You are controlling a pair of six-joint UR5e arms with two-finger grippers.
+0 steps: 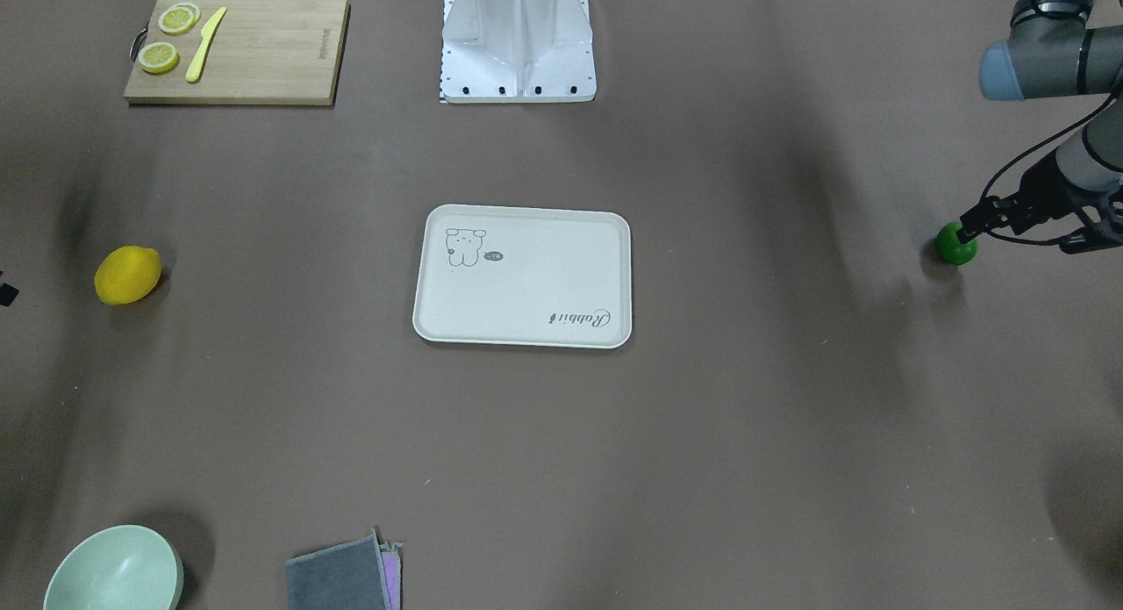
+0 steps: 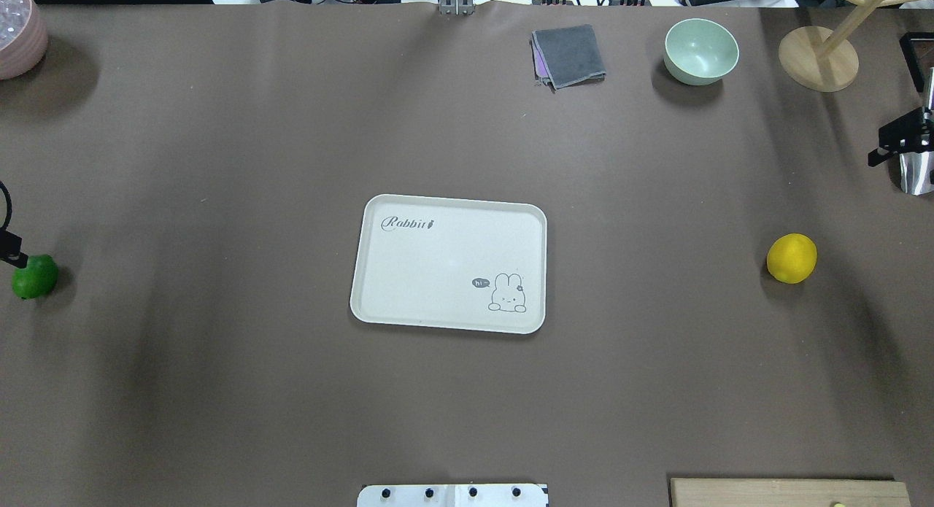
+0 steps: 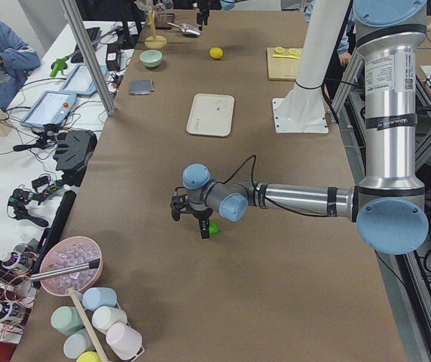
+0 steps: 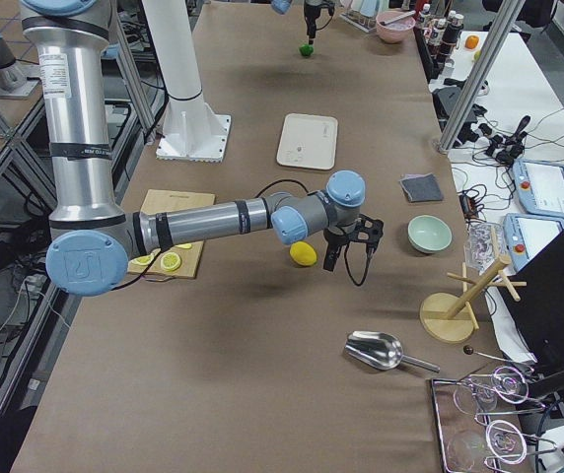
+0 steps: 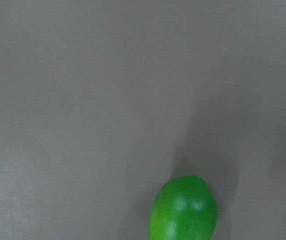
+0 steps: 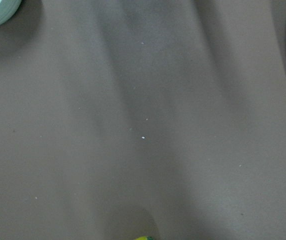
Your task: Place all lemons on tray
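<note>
Shows the left end effector (image 3: pixel 189 224) spread open over the tabletop (image 1: pixel 702 434), green lemon (image 1: pixel 952 248) at one fingertip (image 1: pixel 967 233) rather than centred in the gap, tray (image 1: pixel 544 285) well beyond it; risks nudging the glossy round fruit into a roll if closed off-centre.

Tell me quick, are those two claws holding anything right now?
Left gripper: open, holding nothing; the green lemon lies loose right by it.
Right gripper: open, holding nothing; the yellow lemon lies beside it.
</note>
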